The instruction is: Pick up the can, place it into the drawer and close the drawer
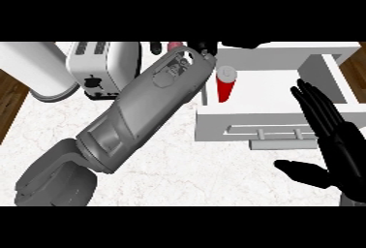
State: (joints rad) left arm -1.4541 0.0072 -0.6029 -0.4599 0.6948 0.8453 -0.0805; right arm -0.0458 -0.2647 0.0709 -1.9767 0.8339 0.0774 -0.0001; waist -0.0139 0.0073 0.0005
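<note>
1. Red cylindrical can (226, 86) with a pale lid: at 1 o'clock from view centre. It stands upright inside the white box-shaped drawer (214, 125), at the drawer's left end, just behind the front panel.
2. Drawer stands open. Its long grey bar handle (271, 131) is on the front panel, on the 6 o'clock side.
3. Left robot hand (205, 47): black, at 12 o'clock, mostly hidden behind its own grey forearm (143, 111). It sits at the can's 11 o'clock, near the lid. Can't tell if it is released or clenched, or whether it touches the can.
4. The forearm runs diagonally across the bench from 7 o'clock up to 12 o'clock.
5. Right robot hand (336, 145): at 4 o'clock by the right edge, released and holding nothing. Fingers (318, 109) are straight, pointing to 11 o'clock; thumb (297, 169) points to 9 o'clock. In view it overlaps the drawer's right front corner and is well apart from the can.
6. White marble-patterned bench (186, 174) carries the rest.
7. White boxy two-slot toaster (100, 68): at 11 o'clock.
8. Plain white cylinder (32, 72): at the toaster's 9 o'clock, just beside it.
</note>
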